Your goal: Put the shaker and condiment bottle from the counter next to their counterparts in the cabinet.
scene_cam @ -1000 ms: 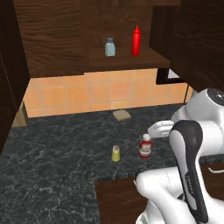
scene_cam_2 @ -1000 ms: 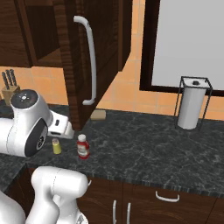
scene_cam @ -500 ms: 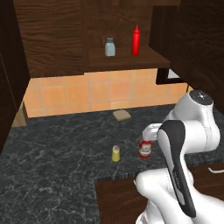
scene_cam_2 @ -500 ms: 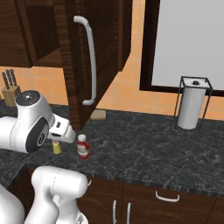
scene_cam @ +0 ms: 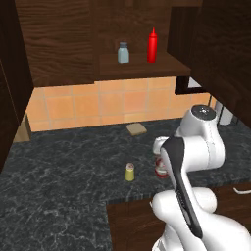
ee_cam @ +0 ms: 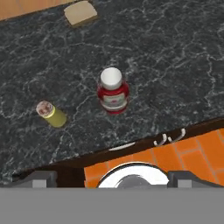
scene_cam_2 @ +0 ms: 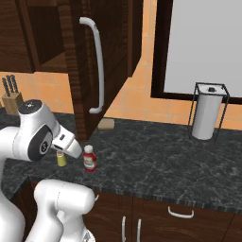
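Beside window (scene_cam_2: 203, 42): paper towel holder (scene_cam_2: 208, 113). Left of it: tan sponge (scene_cam_2: 107, 124); farther left: knife block (scene_cam_2: 11, 99).

Two base cameras look forward and down across the countertop (scene_cam: 59, 166) from behind-left and behind-right; the hand camera looks steeply down, nearer, sharing the same countertop patch.

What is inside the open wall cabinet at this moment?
On the cabinet's wooden shelf stand a pale grey-blue shaker and a tall red squeeze bottle, apart. The cabinet's right side is hidden behind its door.
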Available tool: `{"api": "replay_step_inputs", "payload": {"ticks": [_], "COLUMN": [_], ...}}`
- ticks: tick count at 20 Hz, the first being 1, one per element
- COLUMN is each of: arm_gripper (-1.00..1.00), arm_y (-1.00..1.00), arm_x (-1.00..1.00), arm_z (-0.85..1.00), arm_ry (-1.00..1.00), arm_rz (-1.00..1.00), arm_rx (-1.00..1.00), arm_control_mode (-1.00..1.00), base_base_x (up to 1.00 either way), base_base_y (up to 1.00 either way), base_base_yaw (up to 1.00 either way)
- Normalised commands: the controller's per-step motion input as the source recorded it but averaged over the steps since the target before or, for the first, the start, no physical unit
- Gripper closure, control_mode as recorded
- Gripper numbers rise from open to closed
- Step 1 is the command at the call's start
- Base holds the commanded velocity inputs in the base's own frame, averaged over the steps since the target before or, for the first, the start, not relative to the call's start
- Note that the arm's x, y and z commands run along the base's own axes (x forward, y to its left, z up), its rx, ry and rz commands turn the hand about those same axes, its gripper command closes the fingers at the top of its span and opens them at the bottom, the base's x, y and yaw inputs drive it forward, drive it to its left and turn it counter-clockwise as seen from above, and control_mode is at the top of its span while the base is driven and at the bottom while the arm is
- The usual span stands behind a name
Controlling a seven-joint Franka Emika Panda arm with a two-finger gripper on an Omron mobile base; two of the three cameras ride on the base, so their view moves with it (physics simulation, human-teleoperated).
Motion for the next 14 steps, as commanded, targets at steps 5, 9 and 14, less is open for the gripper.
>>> {"api": "replay_step_inputs", "payload": {"ticks": [5, 9, 14], "arm_gripper": [-1.0, -1.0, -1.0], "arm_y": [0.0, 0.0, 0.0], "arm_x": [0.48, 0.52, 0.24], "arm_z": [-0.24, -0.18, -0.18], "arm_ry": [0.0, 0.01, 0.0], "arm_rz": [-0.3, -0.27, -0.16], "arm_rx": [0.0, 0.01, 0.01], "arm_control_mode": [-1.0, -1.0, -1.0], "base_base_x": [0.0, 0.0, 0.0], "base_base_y": [0.0, 0.0, 0.0], "base_base_yaw": [0.0, 0.0, 0.0]}}
